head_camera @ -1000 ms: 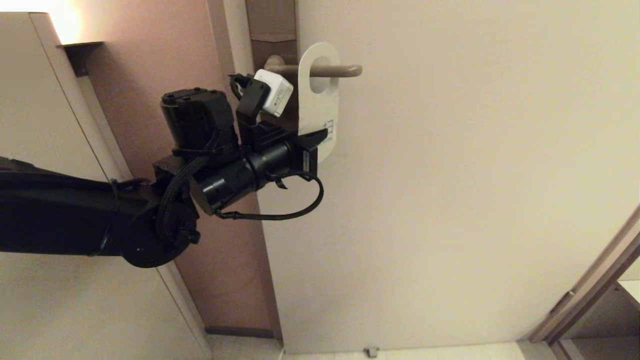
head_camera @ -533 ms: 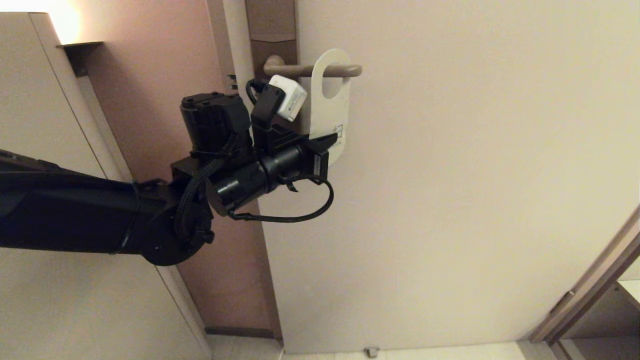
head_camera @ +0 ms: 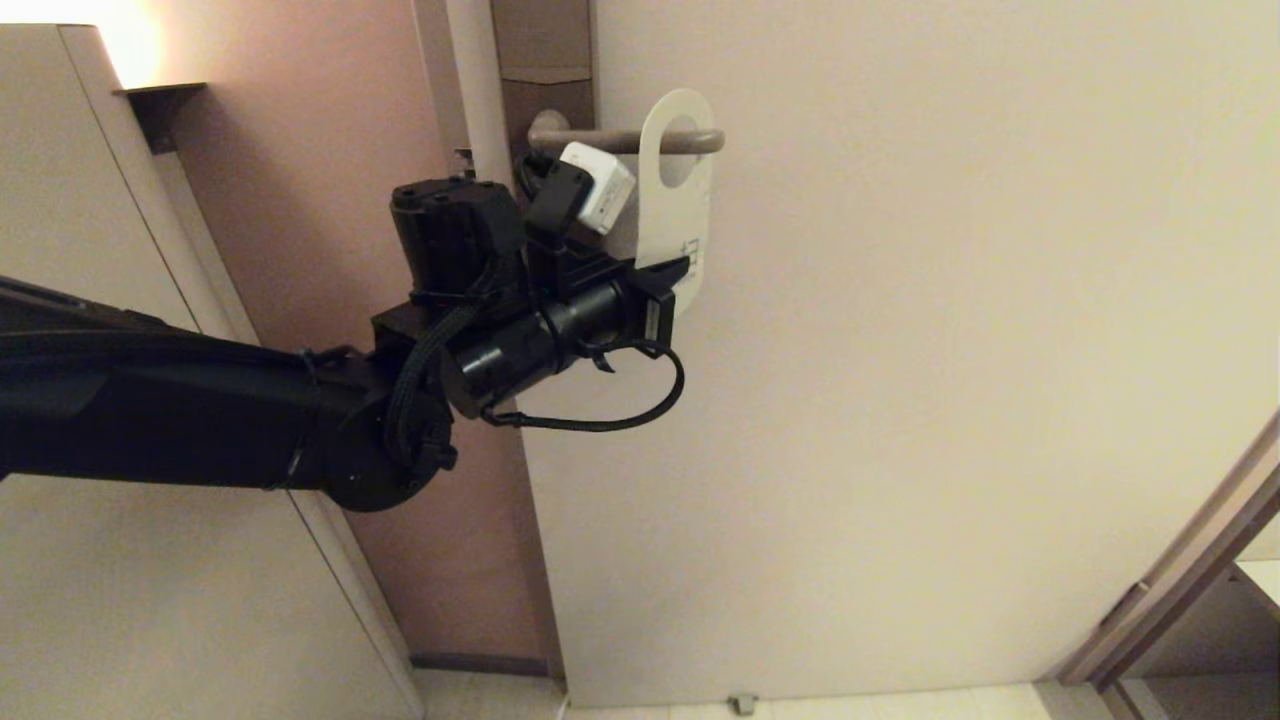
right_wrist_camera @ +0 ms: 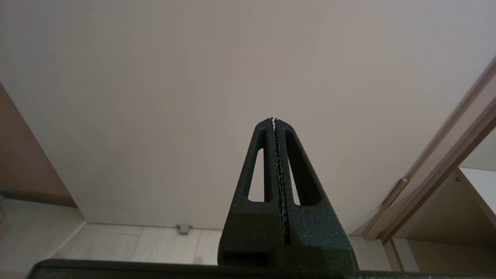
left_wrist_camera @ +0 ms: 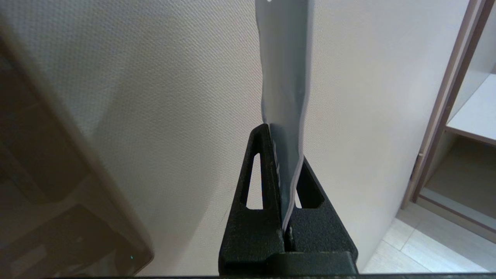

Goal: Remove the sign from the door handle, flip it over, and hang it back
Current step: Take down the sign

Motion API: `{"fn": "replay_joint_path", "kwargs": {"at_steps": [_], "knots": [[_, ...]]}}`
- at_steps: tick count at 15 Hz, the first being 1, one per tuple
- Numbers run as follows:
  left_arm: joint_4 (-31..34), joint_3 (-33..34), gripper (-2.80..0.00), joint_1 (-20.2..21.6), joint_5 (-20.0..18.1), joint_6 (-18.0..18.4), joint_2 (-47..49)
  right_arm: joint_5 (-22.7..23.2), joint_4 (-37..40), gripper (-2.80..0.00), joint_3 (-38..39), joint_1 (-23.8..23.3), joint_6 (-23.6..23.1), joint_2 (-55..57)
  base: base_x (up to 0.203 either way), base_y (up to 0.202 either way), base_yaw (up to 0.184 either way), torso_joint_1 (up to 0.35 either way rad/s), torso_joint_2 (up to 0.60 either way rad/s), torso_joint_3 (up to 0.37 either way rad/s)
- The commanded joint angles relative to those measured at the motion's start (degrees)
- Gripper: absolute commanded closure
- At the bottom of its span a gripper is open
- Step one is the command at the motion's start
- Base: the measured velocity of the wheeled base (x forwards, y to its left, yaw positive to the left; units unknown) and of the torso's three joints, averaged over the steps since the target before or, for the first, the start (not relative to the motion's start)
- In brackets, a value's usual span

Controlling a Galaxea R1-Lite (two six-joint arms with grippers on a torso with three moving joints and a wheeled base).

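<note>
We've got the left gripper (head_camera: 668,285) clamped on the sign's (head_camera: 677,195) lower end, its hole near the handle's (head_camera: 650,141) tip. The card could snag there and bend. The right gripper (right_wrist_camera: 274,121), fingers together, idles.

The matt card sign (head_camera: 682,215) hangs on a smooth metal handle (head_camera: 640,141) against a finely grained door (left_wrist_camera: 174,97).

sign (head_camera: 676,200): white card, lower end between the clamped jaws, oval hole around the handle
handle (head_camera: 640,141): bronze lever, above the jaws
</note>
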Motion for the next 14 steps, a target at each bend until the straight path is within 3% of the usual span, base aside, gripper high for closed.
{"fn": "replay_joint_path", "kwargs": {"at_steps": [1,4,14], "knots": [[0.2,-1.4,0.00,0.0,0.1,0.0,1.0,0.0,0.0,0.00,0.0,0.0,0.0,0.0,0.000,0.000,0.000,0.000,0.00,0.000],[0.3,-3.8,0.00,0.0,1.8,0.0,2.7,0.0,0.0,0.00,0.0,0.0,0.0,0.0,0.000,0.000,0.000,0.000,0.00,0.000],[0.1,-3.9,0.00,-2.2,1.8,-0.1,3.5,0.0,0.0,0.00,0.0,0.0,0.0,0.0,0.000,0.000,0.000,0.000,0.00,0.000]]}}
